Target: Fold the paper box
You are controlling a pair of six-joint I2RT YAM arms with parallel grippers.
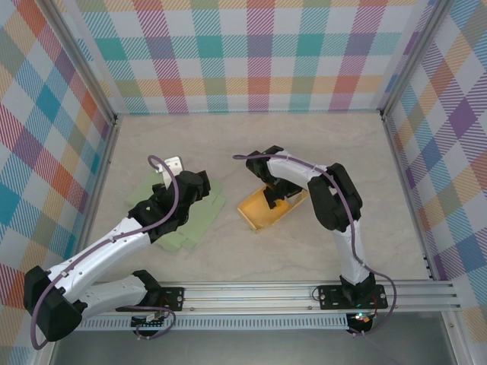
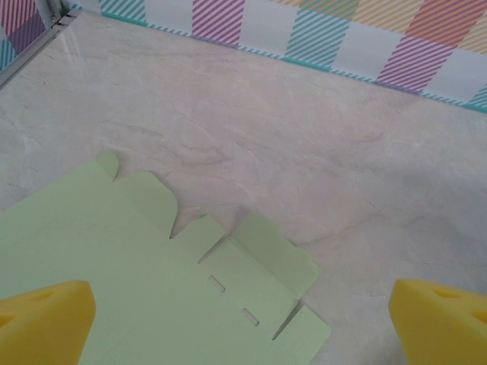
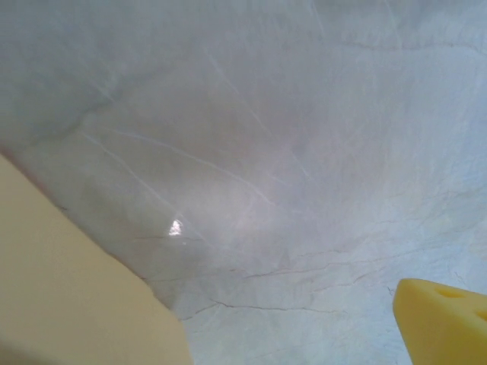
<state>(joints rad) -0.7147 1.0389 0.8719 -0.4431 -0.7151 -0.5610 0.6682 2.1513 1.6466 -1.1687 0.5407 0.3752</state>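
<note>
A flat light-green paper box blank [image 1: 192, 226] lies left of centre; in the left wrist view its tabs and two slots [image 2: 228, 296] show. My left gripper [image 1: 199, 187] hovers over it, open, its yellow pads [image 2: 46, 315] far apart with the sheet [image 2: 114, 251] beneath and nothing held. A partly folded yellow paper box [image 1: 259, 214] sits at centre. My right gripper [image 1: 272, 198] is down at its far wall and is open. In the right wrist view one yellow pad [image 3: 441, 319] shows at the right, and a pale yellow box wall [image 3: 68, 289] covers the left side and hides the other finger.
A small white mount is part of the left arm. Plaid walls [image 1: 251, 53] enclose the marble table [image 1: 342, 144] on three sides. A metal rail [image 1: 304, 293] runs along the near edge.
</note>
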